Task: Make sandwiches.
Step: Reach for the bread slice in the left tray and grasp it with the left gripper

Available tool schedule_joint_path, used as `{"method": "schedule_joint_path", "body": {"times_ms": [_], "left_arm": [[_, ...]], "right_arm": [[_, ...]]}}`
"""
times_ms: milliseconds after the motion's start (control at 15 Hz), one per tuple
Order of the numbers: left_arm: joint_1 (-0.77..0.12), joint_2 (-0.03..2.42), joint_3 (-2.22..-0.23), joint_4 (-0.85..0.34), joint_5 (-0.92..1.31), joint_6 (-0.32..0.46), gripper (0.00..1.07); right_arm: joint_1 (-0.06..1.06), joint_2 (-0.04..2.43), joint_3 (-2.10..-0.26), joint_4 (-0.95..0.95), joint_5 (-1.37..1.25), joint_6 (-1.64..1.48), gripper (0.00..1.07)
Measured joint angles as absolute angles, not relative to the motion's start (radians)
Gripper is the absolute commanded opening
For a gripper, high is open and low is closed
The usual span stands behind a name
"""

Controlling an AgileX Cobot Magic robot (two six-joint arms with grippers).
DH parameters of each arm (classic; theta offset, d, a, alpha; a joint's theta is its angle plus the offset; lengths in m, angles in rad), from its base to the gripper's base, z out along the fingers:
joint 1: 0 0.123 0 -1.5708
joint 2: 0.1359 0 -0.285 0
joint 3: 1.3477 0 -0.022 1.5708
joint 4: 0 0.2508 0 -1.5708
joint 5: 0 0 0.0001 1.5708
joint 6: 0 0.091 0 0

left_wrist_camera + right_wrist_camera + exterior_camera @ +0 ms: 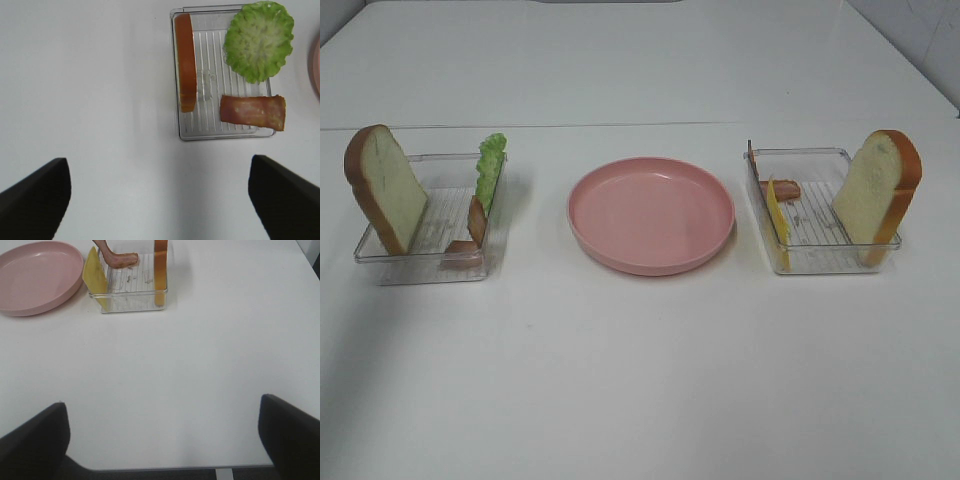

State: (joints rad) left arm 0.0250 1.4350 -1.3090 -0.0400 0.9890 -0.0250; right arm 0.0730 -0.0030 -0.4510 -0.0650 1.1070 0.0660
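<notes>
Claws: left claw (160, 200) and right claw (162, 445) are both spread wide with nothing in them, over bare table (640, 400).
Where stuff is: no sandwich built yet. Left bread slice (385, 185), lettuce (491, 165) and bacon (476, 218) sit in the left tray (438, 212). Right bread slice (877, 190) and cheese (779, 228) sit in the right tray (815, 215). The pink plate (650, 266) is between them.
Pointing: both slices stand on edge, long axis near upright, tops leaning away from the plate.
How I'd do it: pinch across the flat faces near the top crust, lift clear of the tray wall, then lay it flat on the plate.
</notes>
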Motion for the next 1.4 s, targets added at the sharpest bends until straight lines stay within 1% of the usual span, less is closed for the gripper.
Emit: {"method": "schedule_joint_path", "body": {"times_ms": [200,267,400,533,600,933,1067,1133,1200,1333,1400], "left_arm": [[0.025,1.65,-1.416,-0.043,0.987,-0.025,0.88],[0.025,1.673,-1.432,-0.046,0.986,-0.025,0.88],[0.025,1.796,-1.493,-0.067,0.954,-0.023,0.88],[0.025,1.867,-1.527,-0.097,0.933,-0.007,0.88],[0.025,1.942,-1.561,-0.14,0.896,0.0,0.88],[0.025,2.056,-1.591,-0.182,0.854,0.0,0.87],[0.025,2.068,-1.591,-0.187,0.846,0.0,0.78],[0.025,2.069,-1.591,-0.188,0.831,-0.02,0.46],[0.025,2.069,-1.592,-0.188,0.831,-0.022,0.38],[0.025,2.069,-1.593,-0.198,0.813,-0.028,0.05],[0.025,2.069,-1.593,-0.21,0.798,-0.034,0.0]], "right_arm": [[0.073,-0.003,-0.451,-0.065,1.107,0.066,0.99],[0.073,-0.003,-0.451,-0.065,1.107,0.066,0.99],[0.073,-0.003,-0.451,-0.065,1.107,0.066,0.99],[0.073,-0.003,-0.451,-0.065,1.107,0.066,0.99],[0.073,-0.003,-0.451,-0.065,1.107,0.066,0.99],[0.073,-0.003,-0.451,-0.065,1.107,0.066,0.99],[0.073,-0.003,-0.451,-0.065,1.107,0.066,0.99],[0.073,-0.003,-0.451,-0.065,1.107,0.066,0.99],[0.073,-0.003,-0.451,-0.065,1.107,0.066,0.99],[0.073,-0.003,-0.451,-0.065,1.107,0.066,0.99],[0.073,-0.003,-0.451,-0.065,1.107,0.066,0.99]]}}
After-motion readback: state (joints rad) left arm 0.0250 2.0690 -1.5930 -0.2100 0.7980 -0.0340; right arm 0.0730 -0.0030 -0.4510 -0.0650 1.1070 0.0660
